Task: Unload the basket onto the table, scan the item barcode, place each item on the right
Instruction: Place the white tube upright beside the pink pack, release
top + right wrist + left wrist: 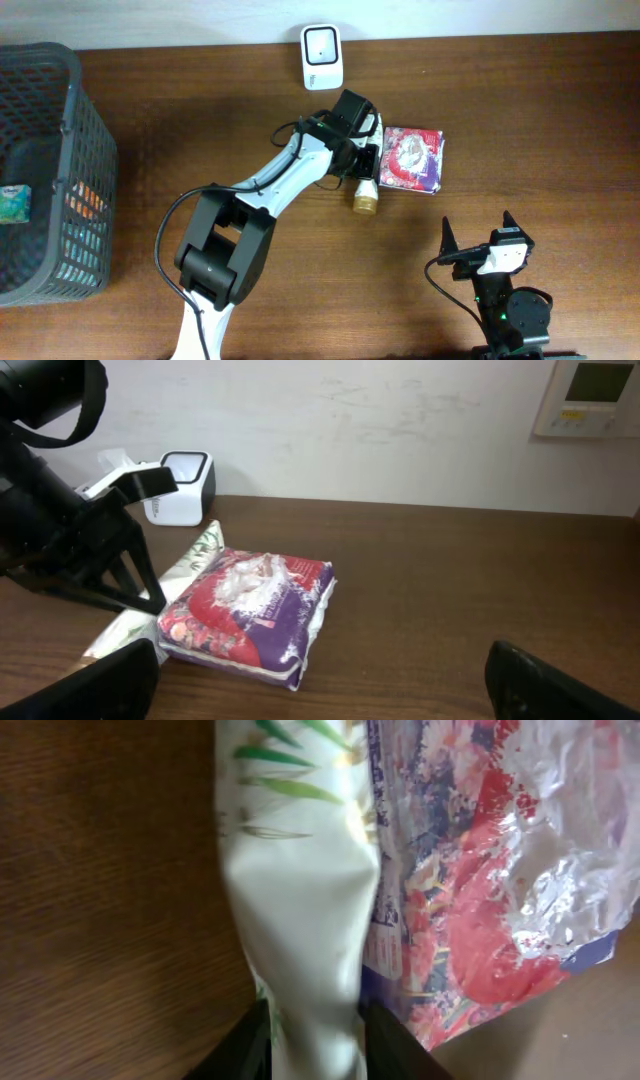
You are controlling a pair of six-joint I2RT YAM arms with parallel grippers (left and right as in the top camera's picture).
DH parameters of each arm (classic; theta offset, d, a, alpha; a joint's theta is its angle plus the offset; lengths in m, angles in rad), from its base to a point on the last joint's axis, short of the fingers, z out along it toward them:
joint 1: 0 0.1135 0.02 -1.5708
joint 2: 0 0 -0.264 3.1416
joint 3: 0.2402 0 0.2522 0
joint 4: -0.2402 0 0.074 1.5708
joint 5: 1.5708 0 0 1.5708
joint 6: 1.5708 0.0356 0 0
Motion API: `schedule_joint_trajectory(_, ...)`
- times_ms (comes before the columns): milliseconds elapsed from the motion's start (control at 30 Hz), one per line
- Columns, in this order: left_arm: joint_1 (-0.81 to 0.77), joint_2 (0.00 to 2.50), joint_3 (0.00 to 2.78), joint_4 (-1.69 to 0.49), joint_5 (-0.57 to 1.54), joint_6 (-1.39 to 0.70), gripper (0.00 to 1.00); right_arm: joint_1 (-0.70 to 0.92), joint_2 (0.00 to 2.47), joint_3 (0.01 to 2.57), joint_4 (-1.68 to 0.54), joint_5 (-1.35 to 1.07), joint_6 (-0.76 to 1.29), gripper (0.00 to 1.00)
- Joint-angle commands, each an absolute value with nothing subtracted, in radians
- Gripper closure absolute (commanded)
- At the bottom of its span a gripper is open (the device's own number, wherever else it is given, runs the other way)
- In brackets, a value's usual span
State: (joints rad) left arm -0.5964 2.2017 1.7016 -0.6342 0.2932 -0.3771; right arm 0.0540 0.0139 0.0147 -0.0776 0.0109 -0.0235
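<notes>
**Overhead:** white barcode scanner (322, 57) stands at the far edge of the surface (560, 100), roughly mid-width. The left arm (290, 175) reaches from the near edge toward it. The left fingers (366, 160) are over a white pouch (365, 195), whose gold cap end points to the near edge. The pouch lies on the near side of the scanner, apart from it, and touches a red-purple foil packet (412, 158) on the side toward the right edge. A dark mesh basket (50, 120) sits at the left edge w/ a green packet and smth orange inside. The right fingers (446, 238) are by the near-right corner, spread wide w/ nothing between them.

**Left wrist:** the pouch (300, 900), white w/ green leaf print, runs up the frame between two dark fingers (240, 1045). They sit close on both sides of it — can't tell if they're pinching it or just flanking it. The crinkled packet (480, 890) abuts the pouch.

**Right wrist:** the right fingers (115, 680) show at the bottom corners, far apart. The packet (250, 610) lies flat on the surface. The pouch (195, 555) pokes out past the packet on the side toward the left arm (70, 550) — the scanner (180, 485) is further back by the wall.
</notes>
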Motion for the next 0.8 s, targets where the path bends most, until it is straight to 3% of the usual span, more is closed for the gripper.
schedule_joint_trajectory(0, -0.596, 2.196, 1.723, -0.628, 0.349, -0.459, 0.68, 0.052, 0.007, 0.006, -0.080, 0.012, -0.021, 0.01)
schedule_joint_trajectory(167, -0.593, 2.195, 1.793, -0.642, 0.399, -0.455, 0.66, 0.052, 0.007, 0.006, -0.080, 0.012, -0.021, 0.01)
schedule_joint_trajectory(467, -0.416, 2.191, 2.157, -1.038, 0.397, -0.387, 0.72, 0.052, 0.007, 0.006, -0.080, 0.012, -0.021, 0.01)
schedule_joint_trajectory(700, -0.311, 2.182, 2.365, -1.335, 0.397, -0.203, 0.71, 0.052, 0.007, 0.006, -0.080, 0.012, -0.021, 0.01)
schedule_joint_trajectory(767, -0.335, 2.188, 2.351, -1.357, 0.397, -0.204, 0.87, 0.052, 0.007, 0.006, -0.080, 0.012, -0.021, 0.01)
